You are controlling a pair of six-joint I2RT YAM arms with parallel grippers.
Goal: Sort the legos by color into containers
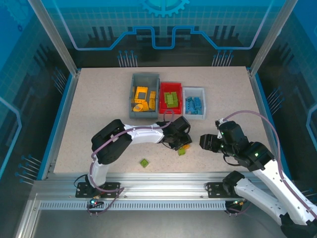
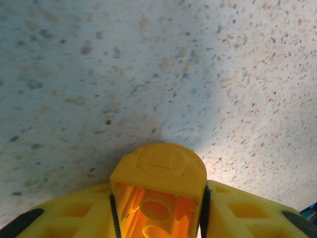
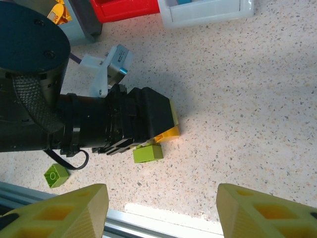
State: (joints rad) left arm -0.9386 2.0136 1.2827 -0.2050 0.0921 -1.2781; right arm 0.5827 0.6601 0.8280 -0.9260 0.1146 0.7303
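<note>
1. Picking up: left hand (image 2: 158,210) clamped on an orange lego (image 2: 158,166), low at the counter (image 2: 148,74), just beside a green lego (image 3: 147,153).
2. Next, likely: lift clear, carry to the gray bin (image 1: 132,94), release among the orange pieces (image 1: 141,96) there.
3. Right hand (image 3: 162,203) spread wide, gripping nothing.
4. Red bin (image 1: 171,85) holding green legos (image 1: 172,99); white bin (image 1: 193,90) holding blue legos (image 1: 193,105); second green lego (image 1: 144,162) loose near the front edge.

Upper centre of your top view: the gray bin (image 1: 132,94) holds orange bricks (image 1: 142,97), the red bin (image 1: 171,85) lime bricks (image 1: 172,99), the white bin (image 1: 193,89) blue bricks (image 1: 193,105). Lower centre, a loose lime brick (image 1: 144,162) and a second lime brick (image 1: 182,151) lie apart. A single orange brick (image 2: 158,166) sits pinched in your left tool (image 2: 158,203).
</note>
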